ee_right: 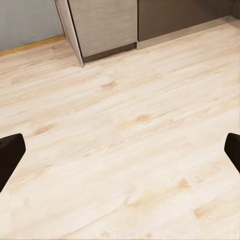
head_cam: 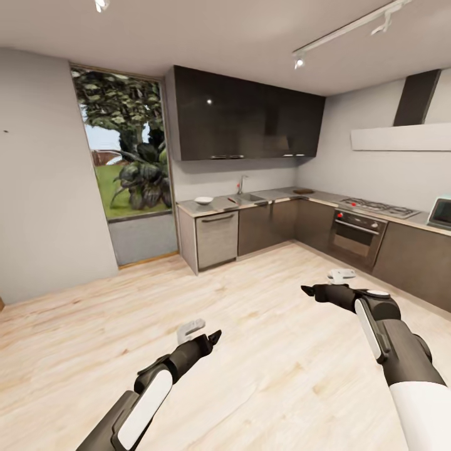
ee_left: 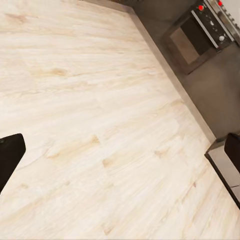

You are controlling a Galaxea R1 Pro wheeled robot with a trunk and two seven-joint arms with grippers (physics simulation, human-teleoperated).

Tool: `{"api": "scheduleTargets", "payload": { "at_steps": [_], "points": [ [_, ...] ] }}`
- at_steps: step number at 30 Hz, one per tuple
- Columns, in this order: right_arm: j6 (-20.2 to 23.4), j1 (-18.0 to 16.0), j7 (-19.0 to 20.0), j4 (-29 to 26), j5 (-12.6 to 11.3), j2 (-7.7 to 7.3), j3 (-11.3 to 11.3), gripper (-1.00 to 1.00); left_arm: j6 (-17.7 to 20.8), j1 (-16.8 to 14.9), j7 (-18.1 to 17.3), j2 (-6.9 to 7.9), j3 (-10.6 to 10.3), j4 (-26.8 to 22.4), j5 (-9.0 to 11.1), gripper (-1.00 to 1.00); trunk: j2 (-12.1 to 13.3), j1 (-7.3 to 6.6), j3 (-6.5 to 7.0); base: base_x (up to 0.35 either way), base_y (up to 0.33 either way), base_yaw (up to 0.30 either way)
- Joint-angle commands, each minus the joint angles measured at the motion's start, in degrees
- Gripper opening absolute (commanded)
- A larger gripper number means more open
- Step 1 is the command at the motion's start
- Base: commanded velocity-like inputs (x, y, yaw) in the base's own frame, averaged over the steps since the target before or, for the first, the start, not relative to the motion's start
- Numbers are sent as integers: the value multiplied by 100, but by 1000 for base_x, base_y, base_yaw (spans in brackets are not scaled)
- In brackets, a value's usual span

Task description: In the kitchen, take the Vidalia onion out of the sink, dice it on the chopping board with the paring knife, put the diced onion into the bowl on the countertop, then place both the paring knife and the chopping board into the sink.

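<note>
The robot stands out on a pale wooden floor (head_cam: 263, 351), well apart from the kitchen bench (head_cam: 275, 195) that runs across the middle of the head view and turns along the right wall. On the bench's left end sits the white bowl (head_cam: 203, 200); what is in it is too small to tell. Right of the bowl lies a small red-handled knife (head_cam: 231, 200), and just beyond it is the sink (head_cam: 252, 198) with its chrome tap (head_cam: 240, 183); the basin's contents cannot be made out from here. Further right, near the bench corner, rests a dark flat shape that may be the board (head_cam: 304, 191). A hob (head_cam: 378, 207) and an oven (head_cam: 356, 235) occupy the right-hand run, with dark wall cupboards (head_cam: 247, 116) above the sink. A tall window (head_cam: 122, 150) with greenery fills the centre left. In the lower left of the head view the left claw (head_cam: 200, 335) hangs over the floor, empty, and the left wrist view shows its fingers (ee_left: 9, 156) spread wide. At centre right the right claw (head_cam: 326, 285) is likewise empty, its fingers (ee_right: 9, 156) wide apart over bare boards in the right wrist view.
</note>
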Motion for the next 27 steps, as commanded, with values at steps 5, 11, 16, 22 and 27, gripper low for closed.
{"api": "scheduleTargets", "payload": {
  "at_steps": [5, 11, 16, 22, 27],
  "points": [
    [25, 2, 18, -2, -13, 1, -7, 100, 6, -4, 64, 6, -15, -7, 53, 100, -4, 6, -3, 348, -79, 0],
    [19, 2, 18, -2, -13, 5, -8, 100, 6, -2, 63, 1, -17, -1, 46, 100, -4, 6, -3, 348, -87, 0],
    [9, 3, 18, -6, -13, 6, -7, 100, 6, -6, 57, 3, -16, 0, 45, 100, -4, 6, -3, 348, -93, 0],
    [5, 3, 18, -15, -13, 8, -5, 100, 6, -7, 60, 0, -9, 7, 38, 100, -4, 6, -3, 348, -94, 0],
    [-1, 3, 18, -19, -13, 9, 0, 100, 13, -7, 68, -3, -9, 9, 31, 100, -4, 6, -3, 348, -94, 0]
  ]
}}
